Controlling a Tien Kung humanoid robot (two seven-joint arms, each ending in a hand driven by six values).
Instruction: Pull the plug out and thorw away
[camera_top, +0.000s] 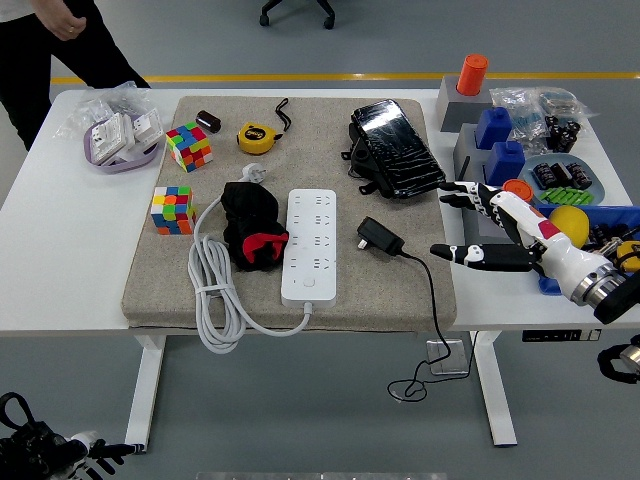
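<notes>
We record the right hand (478, 222) at the right edge of the worktop (60, 260), fingers spread apart and holding nothing, thumb and forefinger pointing left toward the mat. Just left of it lies the black plug (379, 236), unplugged, resting on the grey mat (160, 280) beside the white power strip (310, 246) but apart from its sockets; its thin black cable (432, 300) runs over the mat's near edge and hangs below the worktop. Left of the strip: a black and red cloth bundle (251, 227) and the strip's own coiled white cord (212, 295). Farther back on the mat: a black pouch (393, 148), a yellow tape measure (256, 137), and two colour cubes (188, 146) (the second nearer the front). At the far left stands a purple tray (115, 160) of small packets. Behind the hand are blue blocks (496, 128), an orange cylinder (471, 74) and a yellow ball (568, 221). A person (40, 40) in dark clothing stands at the far left corner.
</notes>
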